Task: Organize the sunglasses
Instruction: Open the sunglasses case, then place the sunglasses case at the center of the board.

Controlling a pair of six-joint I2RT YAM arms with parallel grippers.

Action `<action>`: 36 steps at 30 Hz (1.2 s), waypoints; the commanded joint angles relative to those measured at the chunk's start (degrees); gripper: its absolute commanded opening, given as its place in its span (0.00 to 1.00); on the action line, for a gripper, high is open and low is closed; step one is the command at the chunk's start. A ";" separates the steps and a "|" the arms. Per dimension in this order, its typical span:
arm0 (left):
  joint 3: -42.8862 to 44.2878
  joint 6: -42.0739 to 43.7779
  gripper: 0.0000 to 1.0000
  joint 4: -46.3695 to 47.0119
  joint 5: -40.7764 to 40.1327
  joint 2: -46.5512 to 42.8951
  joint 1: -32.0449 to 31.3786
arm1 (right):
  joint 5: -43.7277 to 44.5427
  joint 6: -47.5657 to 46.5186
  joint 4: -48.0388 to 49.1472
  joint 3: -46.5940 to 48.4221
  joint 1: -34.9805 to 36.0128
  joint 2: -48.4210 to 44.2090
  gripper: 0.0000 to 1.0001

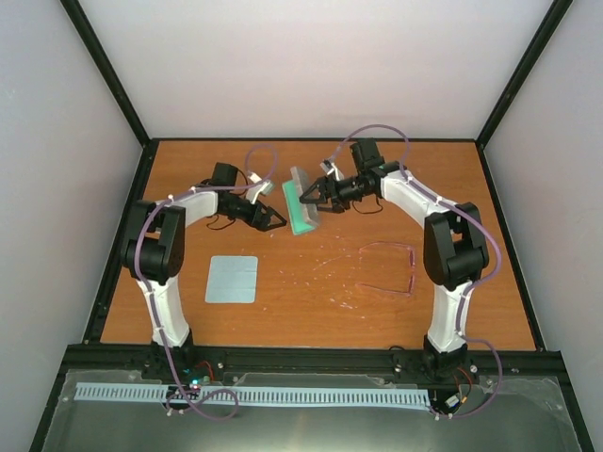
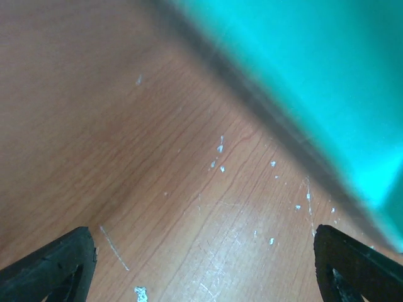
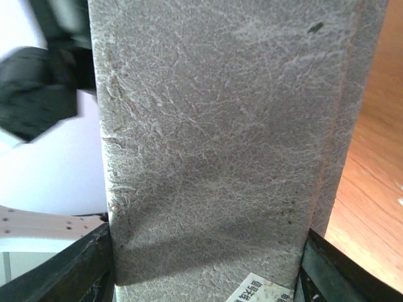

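Note:
The pink-purple sunglasses (image 1: pixel 386 268) lie unfolded on the table to the right, near the right arm's upright link. The grey case (image 1: pixel 301 200) stands open at the back centre with its green inside facing left. My right gripper (image 1: pixel 309 198) is shut on the case; in the right wrist view the grey outer face (image 3: pixel 220 126) fills the span between both fingers (image 3: pixel 94 264). My left gripper (image 1: pixel 276 223) is open and empty just left of the case, low over the wood. In the left wrist view the green inside (image 2: pixel 315 69) shows beyond the open gripper (image 2: pixel 201 258).
A flat pale blue-grey cloth (image 1: pixel 232 279) lies on the table at front left, near the left arm's base. The wooden table (image 1: pixel 311 301) is scratched and flecked white. Black frame rails and pale walls surround it.

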 commanded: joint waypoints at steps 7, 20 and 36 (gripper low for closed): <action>-1.56 -0.52 0.63 9.56 -3.01 -8.44 0.56 | -2.45 -12.01 -14.96 2.36 0.28 4.02 0.03; 9.00 4.20 0.54 6.10 -5.39 1.61 0.56 | -8.71 -14.98 -18.24 3.69 1.44 4.13 0.03; 11.19 6.83 0.40 2.00 0.07 3.59 -0.53 | -9.16 -14.70 -18.84 7.83 1.90 7.33 0.03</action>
